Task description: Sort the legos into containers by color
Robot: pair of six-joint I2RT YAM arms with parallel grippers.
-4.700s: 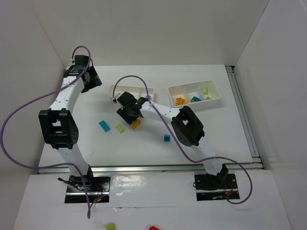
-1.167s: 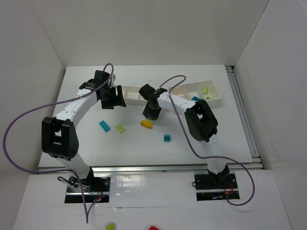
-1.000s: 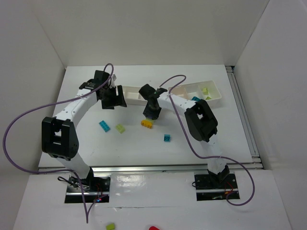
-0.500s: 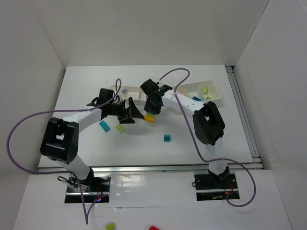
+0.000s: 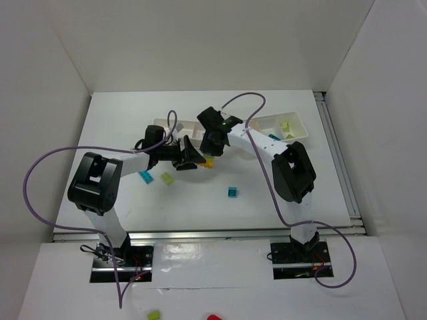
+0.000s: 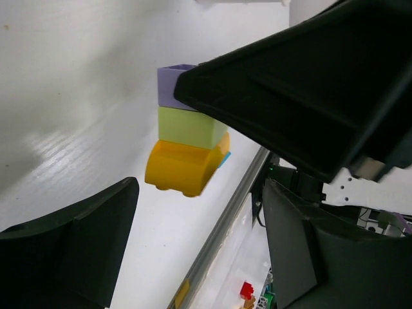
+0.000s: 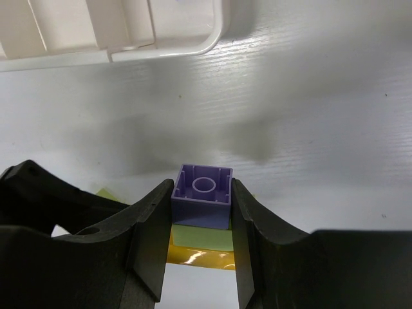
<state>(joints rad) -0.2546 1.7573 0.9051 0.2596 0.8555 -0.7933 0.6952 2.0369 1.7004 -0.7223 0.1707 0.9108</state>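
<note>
1. Here, a stack of three legos is held over the table (image 5: 293, 200), just in front of the left tray (image 5: 159, 124): purple lego (image 6: 172, 87) on top, lime lego (image 6: 191, 127) under it, yellow-orange lego (image 6: 182, 168) lowest
2. The right gripper (image 7: 203, 190) is clamped on the purple lego, one finger on each side; the left gripper (image 6: 201, 187) stands wide, its jaws flanking the stack's lower end without touching it
3. The left tray is largely hidden by both arms, and I cannot tell its contents
4. The right tray (image 5: 305, 135) holds a lime brick (image 5: 285, 125) in its rightmost compartment and a teal brick (image 5: 271, 138) in the middle one; the right arm covers its left compartment
5. A loose teal lego (image 5: 145, 177) and a loose lime lego (image 5: 167, 179) lie side by side near the left arm; a lone teal lego (image 5: 232, 192) sits apart, toward the near edge
6. Both grippers crowd mid-table; bare tabletop lies right of the lone teal lego, up to the metal rail (image 5: 340, 167) along the right edge
</note>
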